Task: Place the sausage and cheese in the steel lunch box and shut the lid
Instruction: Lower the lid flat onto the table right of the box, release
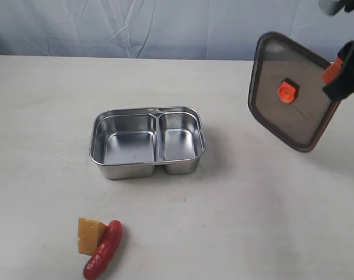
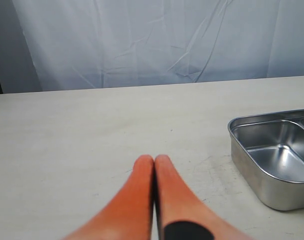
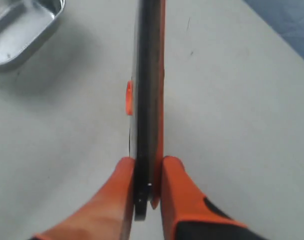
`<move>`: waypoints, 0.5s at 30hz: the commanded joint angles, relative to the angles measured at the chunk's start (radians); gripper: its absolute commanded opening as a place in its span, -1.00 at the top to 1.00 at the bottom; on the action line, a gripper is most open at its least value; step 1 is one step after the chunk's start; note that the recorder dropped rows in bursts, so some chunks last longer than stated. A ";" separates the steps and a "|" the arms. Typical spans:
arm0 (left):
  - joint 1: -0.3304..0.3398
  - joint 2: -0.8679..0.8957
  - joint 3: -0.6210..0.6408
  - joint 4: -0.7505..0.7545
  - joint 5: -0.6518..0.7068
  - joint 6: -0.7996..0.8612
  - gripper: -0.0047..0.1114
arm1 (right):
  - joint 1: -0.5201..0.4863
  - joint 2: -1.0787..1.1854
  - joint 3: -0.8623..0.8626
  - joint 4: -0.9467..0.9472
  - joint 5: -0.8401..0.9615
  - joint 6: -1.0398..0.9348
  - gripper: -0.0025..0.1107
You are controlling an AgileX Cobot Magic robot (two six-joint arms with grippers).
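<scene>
Sausage: I see it lying on the table, lower left in the exterior view, touching the cheese at its left side. Steel lunch box: mid-table, uncovered, well apart from both. Lid: off the table to the box's right, tilted, its edge pinched in my right gripper. Left gripper: fingers pressed together on nothing, away from the box.
</scene>
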 commanded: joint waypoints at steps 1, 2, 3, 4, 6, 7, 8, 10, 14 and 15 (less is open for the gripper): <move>-0.005 -0.005 0.003 -0.009 -0.009 0.001 0.92 | 0.074 -0.007 0.079 -0.119 0.006 0.086 0.97; -0.005 -0.005 0.003 -0.009 -0.009 0.001 0.92 | 0.095 -0.007 0.100 -0.131 0.006 0.100 0.97; -0.005 -0.005 0.003 -0.009 -0.009 0.001 0.92 | 0.116 -0.007 0.117 -0.139 0.006 0.108 0.97; -0.005 -0.005 0.003 -0.009 -0.009 0.001 0.92 | 0.136 -0.007 0.137 -0.143 0.003 0.122 0.97; -0.005 -0.005 0.003 -0.009 -0.009 0.001 0.92 | 0.170 -0.007 0.175 -0.143 -0.007 0.138 0.97; -0.005 -0.005 0.003 -0.009 -0.009 0.001 0.92 | 0.189 -0.007 0.191 -0.143 -0.013 0.147 0.97; -0.005 -0.005 0.003 -0.009 -0.009 0.001 0.92 | 0.208 -0.007 0.207 -0.143 -0.018 0.154 0.97; -0.005 -0.005 0.003 -0.009 -0.009 0.001 0.92 | 0.248 -0.007 0.236 -0.142 -0.020 0.176 0.97; -0.005 -0.005 0.003 -0.009 -0.009 0.001 0.92 | 0.314 -0.007 0.285 -0.102 -0.020 0.188 0.97; -0.005 -0.005 0.003 -0.009 -0.009 0.001 0.92 | 0.327 -0.007 0.299 -0.090 -0.020 0.188 0.97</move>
